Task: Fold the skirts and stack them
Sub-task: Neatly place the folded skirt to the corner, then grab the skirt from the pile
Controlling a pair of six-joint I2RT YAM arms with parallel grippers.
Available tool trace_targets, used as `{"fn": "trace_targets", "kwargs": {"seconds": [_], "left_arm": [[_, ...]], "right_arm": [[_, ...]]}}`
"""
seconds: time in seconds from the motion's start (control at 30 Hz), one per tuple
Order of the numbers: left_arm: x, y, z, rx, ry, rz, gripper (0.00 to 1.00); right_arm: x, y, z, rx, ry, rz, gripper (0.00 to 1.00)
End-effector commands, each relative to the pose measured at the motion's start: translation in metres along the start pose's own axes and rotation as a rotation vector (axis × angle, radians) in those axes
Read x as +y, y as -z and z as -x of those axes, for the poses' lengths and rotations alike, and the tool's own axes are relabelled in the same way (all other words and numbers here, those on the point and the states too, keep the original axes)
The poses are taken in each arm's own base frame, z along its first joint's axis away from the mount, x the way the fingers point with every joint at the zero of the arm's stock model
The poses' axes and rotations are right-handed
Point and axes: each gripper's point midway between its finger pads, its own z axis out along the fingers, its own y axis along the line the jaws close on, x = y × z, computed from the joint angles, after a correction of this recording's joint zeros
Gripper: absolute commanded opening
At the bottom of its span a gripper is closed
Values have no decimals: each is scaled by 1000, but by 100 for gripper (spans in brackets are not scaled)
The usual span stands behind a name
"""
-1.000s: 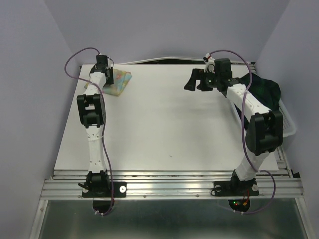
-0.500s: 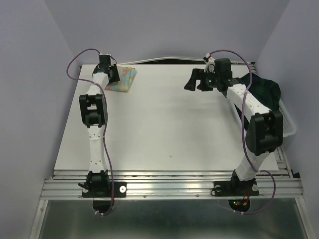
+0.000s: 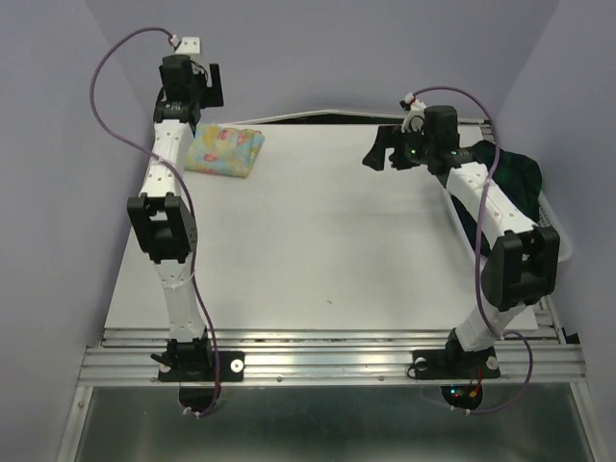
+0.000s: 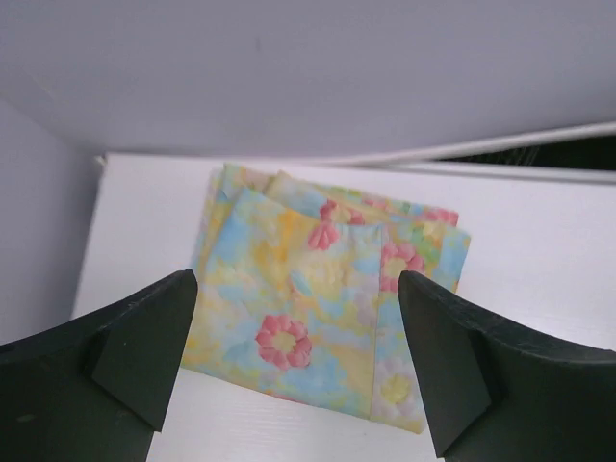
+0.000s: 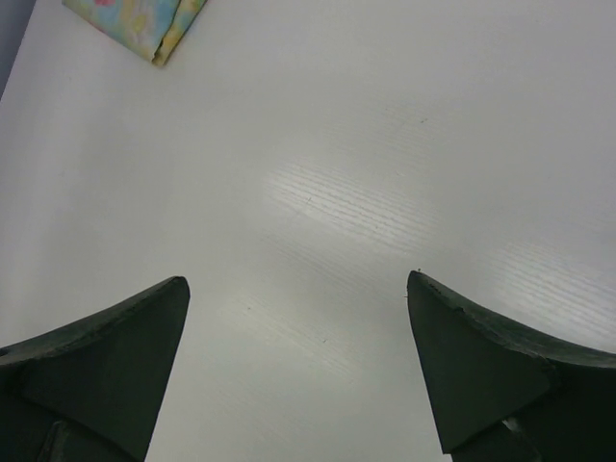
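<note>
My left claw [image 4: 295,281] just opened and lifted off the folded floral skirt [image 3: 226,152]; right claw [image 3: 381,154] gapes empty, plaid skirt [image 3: 517,173] next.

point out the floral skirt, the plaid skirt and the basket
floral skirt [image 3: 224,152], top external view, middle of the folded cloth
plaid skirt [image 3: 520,173], top external view, dark bunched cloth
basket [image 3: 560,241], top external view, its white outer rim

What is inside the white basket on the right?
A dark plaid skirt lies bunched in the basket. The right arm covers part of it, and anything beneath the skirt is hidden.
</note>
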Motion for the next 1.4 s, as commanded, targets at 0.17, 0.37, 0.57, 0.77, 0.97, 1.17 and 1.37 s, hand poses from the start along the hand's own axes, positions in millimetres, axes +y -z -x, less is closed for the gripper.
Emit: {"fn": "trace_targets", "kwargs": {"seconds": [0.17,0.37,0.57,0.77,0.97,1.17,1.37], "left_arm": [[-22,163,60,-129,-115,-205,99],[-39,241,6,-95,-140,-345,99],[-58,274,-36,-55,-141,-433,99],[-62,273,-72,6,-127,-462,99],[-65,263,-93,51,-129,-481,99],[-67,257,-97,63,-131,-492,99],[-68,253,-95,66,-117,-495,99]], "right_arm": [[-56,97,61,-135,124,-283,100],[-165,179,56,-85,157,-590,100],[-212,187,29,60,253,-629,100],[-216,165,32,110,379,-508,100],[-221,143,37,174,575,-504,100],[-205,123,28,219,628,-455,95],[-216,116,19,248,600,-469,73]]}}
